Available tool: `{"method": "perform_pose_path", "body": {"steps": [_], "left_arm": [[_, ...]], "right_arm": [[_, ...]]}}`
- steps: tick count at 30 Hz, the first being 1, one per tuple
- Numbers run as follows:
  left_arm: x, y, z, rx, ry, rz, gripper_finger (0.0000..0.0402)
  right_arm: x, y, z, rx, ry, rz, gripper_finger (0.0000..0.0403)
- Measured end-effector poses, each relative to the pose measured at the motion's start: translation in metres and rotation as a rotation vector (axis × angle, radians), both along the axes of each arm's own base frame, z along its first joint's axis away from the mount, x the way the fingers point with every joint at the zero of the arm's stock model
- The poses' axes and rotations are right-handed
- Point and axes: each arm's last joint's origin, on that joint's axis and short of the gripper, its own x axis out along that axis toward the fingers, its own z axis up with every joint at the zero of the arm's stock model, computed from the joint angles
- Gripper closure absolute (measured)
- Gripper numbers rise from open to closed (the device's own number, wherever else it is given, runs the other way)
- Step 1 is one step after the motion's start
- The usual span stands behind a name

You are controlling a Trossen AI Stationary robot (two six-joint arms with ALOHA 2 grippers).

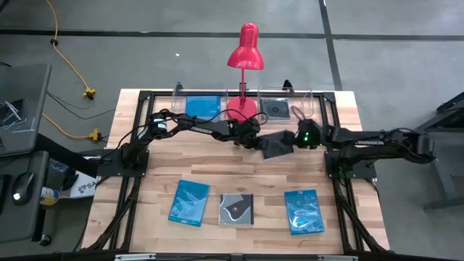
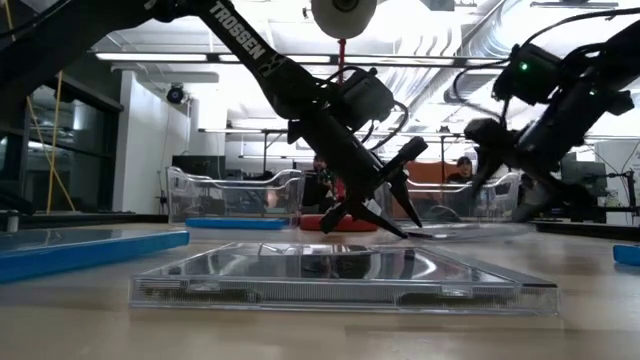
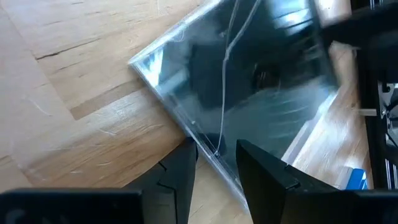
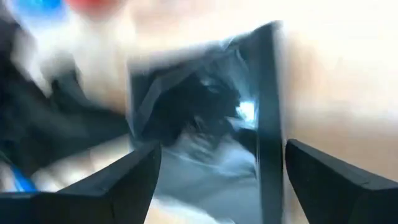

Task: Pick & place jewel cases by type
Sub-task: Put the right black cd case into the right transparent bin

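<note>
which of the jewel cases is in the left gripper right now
None: the dark case lies at mid-table, between the two grippers. The left gripper is part open at its edge, while the other cases lie flat, three in the front row and two in the clear trays at the back.

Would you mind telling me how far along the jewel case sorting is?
Done: a blue case and a dark case sit in the back trays. In hand: nothing; the left gripper is at a dark case on the table; the right gripper is open beside it. Left: three front cases.
</note>
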Motion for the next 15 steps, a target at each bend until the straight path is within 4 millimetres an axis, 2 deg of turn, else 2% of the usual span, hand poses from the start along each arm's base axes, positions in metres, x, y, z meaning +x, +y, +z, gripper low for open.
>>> {"method": "perform_pose_path", "body": {"steps": [8, 15], "left_arm": [[0.000, 0.000, 0.000, -0.008, -0.002, -0.010, 0.0282], [0.000, 0.000, 0.000, -0.005, -0.005, -0.011, 0.0282]], "right_arm": [[-0.006, 0.003, 0.014, -0.013, -0.077, -0.003, 0.0091], [-0.010, 0.012, 0.011, 0.151, -0.065, 0.129, 0.0091]]}}
